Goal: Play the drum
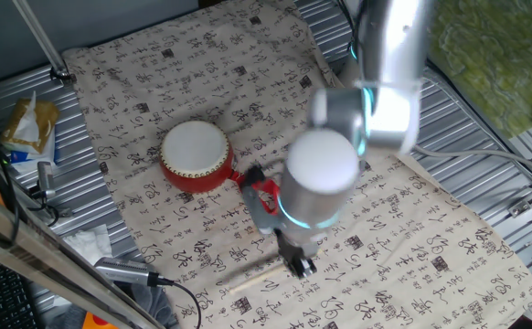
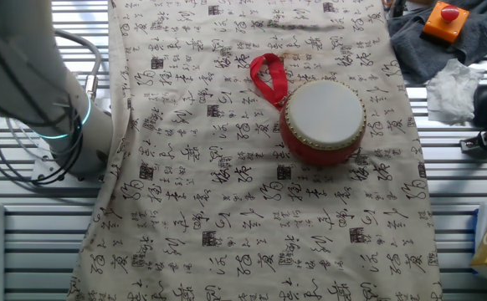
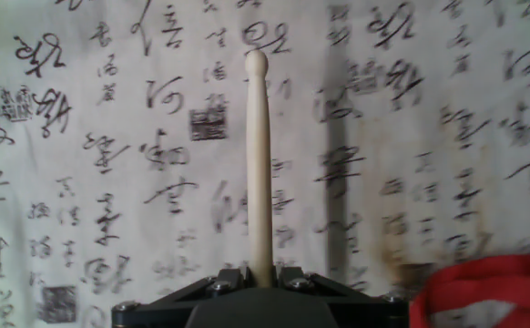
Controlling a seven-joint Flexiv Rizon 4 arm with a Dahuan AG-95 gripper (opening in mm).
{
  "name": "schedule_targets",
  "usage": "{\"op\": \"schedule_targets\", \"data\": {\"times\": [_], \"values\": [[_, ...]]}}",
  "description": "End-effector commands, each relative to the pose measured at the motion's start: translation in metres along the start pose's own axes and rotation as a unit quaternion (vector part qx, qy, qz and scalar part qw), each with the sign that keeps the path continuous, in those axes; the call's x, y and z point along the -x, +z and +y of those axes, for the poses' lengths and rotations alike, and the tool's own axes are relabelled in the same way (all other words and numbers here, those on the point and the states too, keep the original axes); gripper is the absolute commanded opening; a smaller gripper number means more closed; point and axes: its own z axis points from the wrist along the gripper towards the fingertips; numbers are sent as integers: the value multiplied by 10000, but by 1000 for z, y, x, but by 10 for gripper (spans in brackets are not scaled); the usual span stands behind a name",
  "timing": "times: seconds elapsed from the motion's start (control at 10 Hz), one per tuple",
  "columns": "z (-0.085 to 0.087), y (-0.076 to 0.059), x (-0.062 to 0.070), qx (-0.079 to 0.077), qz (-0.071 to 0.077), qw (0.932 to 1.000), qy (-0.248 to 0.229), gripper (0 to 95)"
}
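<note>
The drum (image 1: pixel 196 155) has a red body and a white skin and stands on the printed cloth, left of my arm. It also shows in the other fixed view (image 2: pixel 323 121), with its red ribbon loop (image 2: pixel 269 77) beside it. My gripper (image 1: pixel 299 263) is low over the cloth, right of and nearer than the drum. It is shut on the end of a thin pale wooden stick (image 1: pixel 257 277). In the hand view the stick (image 3: pixel 259 164) runs straight out from between the jaws of my gripper (image 3: pixel 263 278), with its shadow on the cloth to its right.
The cloth (image 1: pixel 403 247) covers a slatted metal table. A tissue packet (image 1: pixel 28 128) and cables (image 1: pixel 129 272) lie at the left edge. A grey cloth, an orange box with a red button (image 2: pixel 446 20) and tissue (image 2: pixel 454 88) lie beyond the cloth. A red band (image 3: pixel 484 287) fills the hand view's corner.
</note>
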Motion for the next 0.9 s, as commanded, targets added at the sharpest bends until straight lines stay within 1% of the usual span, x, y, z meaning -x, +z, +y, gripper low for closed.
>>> {"op": "schedule_targets", "data": {"times": [0.1,0.5,0.9], "values": [[-1,4,-8,-2,-70,10000,-40,0],[-3,17,-12,1,-86,9999,-72,0],[-3,19,-12,-29,-89,9999,-52,0]]}}
